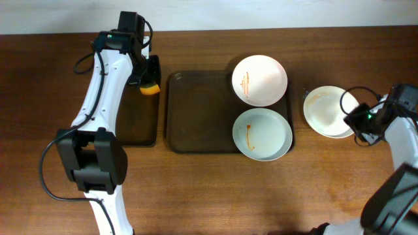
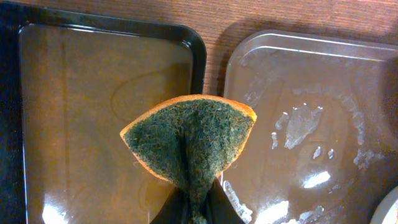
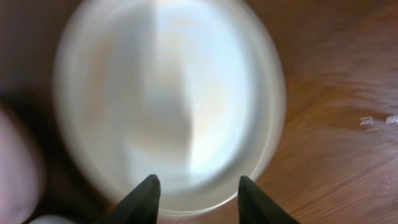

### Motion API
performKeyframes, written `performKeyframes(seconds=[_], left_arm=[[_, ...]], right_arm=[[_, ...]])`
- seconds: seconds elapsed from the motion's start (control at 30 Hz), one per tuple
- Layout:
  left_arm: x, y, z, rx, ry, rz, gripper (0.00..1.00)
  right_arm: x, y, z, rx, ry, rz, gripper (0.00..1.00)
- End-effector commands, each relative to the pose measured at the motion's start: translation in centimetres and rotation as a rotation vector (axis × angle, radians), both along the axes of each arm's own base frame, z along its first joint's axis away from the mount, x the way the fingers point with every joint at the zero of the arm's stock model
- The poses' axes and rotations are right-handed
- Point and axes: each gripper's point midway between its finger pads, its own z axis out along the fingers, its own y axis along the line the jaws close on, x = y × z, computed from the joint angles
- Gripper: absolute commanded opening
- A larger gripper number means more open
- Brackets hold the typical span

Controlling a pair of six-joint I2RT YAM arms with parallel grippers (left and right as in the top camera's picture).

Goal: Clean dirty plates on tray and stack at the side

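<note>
Left pincer (image 2: 193, 210): clamped on a sponge (image 2: 189, 140). The green scrub face is toward the wrist camera, an orange edge runs along the top, and the sponge is pinched into a fan shape. Overhead, this pincer hangs over the far end of the black tray (image 1: 137, 124), just beside the left rim of the tray (image 1: 196, 140). The wrist view shows wet patches (image 2: 301, 124) on the tray floor.

Right pincer (image 3: 198, 194): fingers (image 3: 146, 198) apart, gripping nothing; the view is blurred. Below it is the third plate (image 3: 168, 106), which sits on the bench (image 1: 209, 196) right of the tray and apart from it. Overhead, the pincer is over that plate's right edge. There is a faint orange smear near its far-left rim.

Tray, right end: two plates, one behind the other, rims close, both lapping over the tray rim. The far plate (image 1: 259, 79) has a red-orange streak left of centre. The near plate (image 1: 262, 134) is faintly blue with a short streak on its left.
</note>
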Motion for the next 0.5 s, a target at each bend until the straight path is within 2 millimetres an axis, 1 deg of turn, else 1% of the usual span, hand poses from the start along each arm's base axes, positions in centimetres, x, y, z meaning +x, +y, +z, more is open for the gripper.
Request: performKeyframes(seconds=[0.0, 0.03, 0.07, 0.1, 0.13, 0.17, 0.23, 0.47], left_arm=[[0.3, -0.4, 1.5, -0.016, -0.040, 0.008, 0.00], [0.3, -0.4, 1.5, -0.016, -0.040, 0.008, 0.00], [0.3, -0.4, 1.5, -0.016, -0.040, 0.008, 0.00], [0.3, -0.4, 1.5, -0.016, -0.040, 0.008, 0.00], [0.3, -0.5, 1.5, -0.016, -0.040, 0.005, 0.00], [0.3, -0.5, 1.5, -0.016, -0.041, 0.005, 0.00], [0.3, -0.5, 1.5, -0.016, -0.040, 0.006, 0.00], [0.3, -0.5, 1.5, -0.017, -0.043, 0.006, 0.00]], right_arm=[[2.6, 7.6, 7.3, -0.061, -0.204, 0.315, 0.66], [2.9, 10.1, 7.8, -0.061, -0.216, 0.377, 0.73], [3.2, 13.6, 7.6, -0.053, -0.214, 0.468, 0.81], [3.2, 15.7, 7.3, -0.047, -0.208, 0.523, 0.83], [3.1, 17.2, 7.1, -0.057, -0.200, 0.562, 1.00], [3.0, 18.0, 7.1, -0.060, -0.196, 0.582, 0.98], [2.9, 18.7, 7.1, -0.059, -0.197, 0.599, 0.98], [2.9, 18.7, 7.1, -0.059, -0.197, 0.599, 0.98]])
